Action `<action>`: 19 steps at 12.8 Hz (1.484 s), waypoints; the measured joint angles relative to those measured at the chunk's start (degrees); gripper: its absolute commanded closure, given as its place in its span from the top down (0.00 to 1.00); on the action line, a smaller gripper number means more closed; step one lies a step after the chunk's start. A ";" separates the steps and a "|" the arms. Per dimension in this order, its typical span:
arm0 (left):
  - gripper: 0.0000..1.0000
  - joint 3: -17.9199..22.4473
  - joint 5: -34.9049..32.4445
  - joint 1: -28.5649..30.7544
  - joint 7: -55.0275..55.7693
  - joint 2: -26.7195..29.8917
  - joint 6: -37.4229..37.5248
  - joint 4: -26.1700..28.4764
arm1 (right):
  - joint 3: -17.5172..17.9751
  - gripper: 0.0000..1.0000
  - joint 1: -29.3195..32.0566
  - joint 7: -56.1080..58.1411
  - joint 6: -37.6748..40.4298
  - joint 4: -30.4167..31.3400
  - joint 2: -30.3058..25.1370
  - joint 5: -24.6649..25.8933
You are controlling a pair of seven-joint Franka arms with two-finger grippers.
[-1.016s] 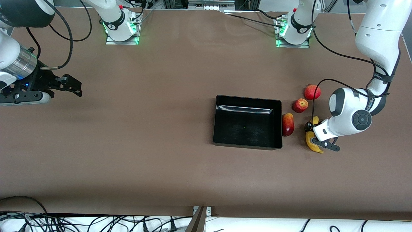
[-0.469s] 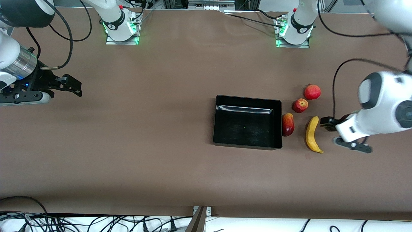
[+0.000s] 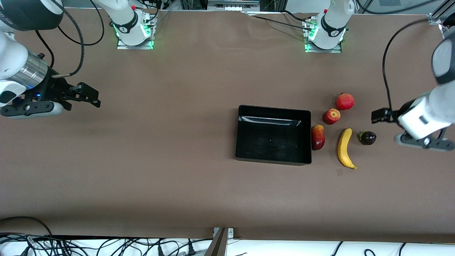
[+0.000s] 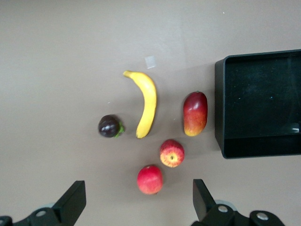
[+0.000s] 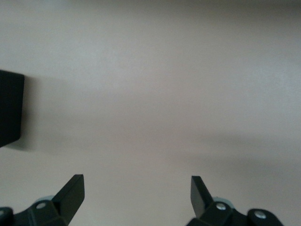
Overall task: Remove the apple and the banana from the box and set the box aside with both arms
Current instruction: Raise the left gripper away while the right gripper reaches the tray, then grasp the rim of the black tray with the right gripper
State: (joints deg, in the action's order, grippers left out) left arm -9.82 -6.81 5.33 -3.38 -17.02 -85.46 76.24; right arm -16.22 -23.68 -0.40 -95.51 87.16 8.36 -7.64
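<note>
The desk [image 3: 177,177] is a long brown surface. The box [image 3: 273,135] sits on it toward the left arm's end, and it is empty, so I judge the unloading done and only the 2-arm move of the box left.

All the fruit lies in a loose cluster on the desk beside the box, toward the left arm's end, which looks like where it was set to get it out of the way. The banana [image 3: 344,148] is the longest piece; it lies flat with its curve bowing toward the box and touches nothing. Between it and the box, just beside the box wall, is a red-yellow mango [image 3: 318,137]. The apple [image 3: 331,116] is farther from the front camera than the mango, and a plain red pomegranate [image 3: 344,101] sits farther still, just beside the apple. Smallest is a dark purple fruit [image 3: 367,138] with a green stem, near the banana and closer to the desk end.

The left claw [image 3: 407,131] hangs in the air over the bare desk at that end, its wrist camera looking down on the whole cluster. Its fingers [image 4: 71,203] are spread wide with nothing between them.

The right claw [image 3: 83,96] is well apart from everything, over the desk at the right arm's end. It too is spread wide and empty, with only a corner of the box showing in its wrist view. I judge both arms must now come in to the box.
</note>
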 measured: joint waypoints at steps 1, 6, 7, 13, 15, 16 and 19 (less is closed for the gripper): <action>1.00 3.80 1.88 -2.98 0.27 3.28 0.43 2.15 | 0.09 1.00 -1.20 0.90 1.46 0.15 0.73 -0.08; 1.00 11.78 6.69 -6.03 1.15 19.49 -9.56 21.38 | 0.48 1.00 -12.60 -7.67 -2.92 0.31 6.65 -0.78; 1.00 11.80 6.67 -6.04 1.57 20.30 -9.58 22.38 | 0.54 1.00 -15.71 -12.87 -5.71 0.35 8.67 -0.81; 1.00 11.07 6.63 -7.02 1.99 20.39 -9.51 22.59 | 0.79 1.00 -29.56 -42.27 -28.23 -0.84 24.67 -2.80; 1.00 11.05 6.63 -7.04 1.99 20.39 -9.51 22.59 | 0.79 1.00 -31.75 -49.18 -32.95 -4.26 30.55 -2.96; 1.00 11.05 6.63 -7.04 1.99 20.39 -9.51 22.59 | 0.79 1.00 -32.41 -52.13 -34.28 -6.37 33.22 -3.16; 1.00 11.05 6.62 -7.04 1.99 20.39 -9.51 22.54 | 0.75 0.94 -33.55 -56.10 -39.04 -9.42 38.70 -4.40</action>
State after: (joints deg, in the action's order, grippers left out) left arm 1.23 -0.19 -1.71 -1.39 3.37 -94.97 98.79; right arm -15.47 -57.23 -56.50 -134.55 77.74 47.05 -12.04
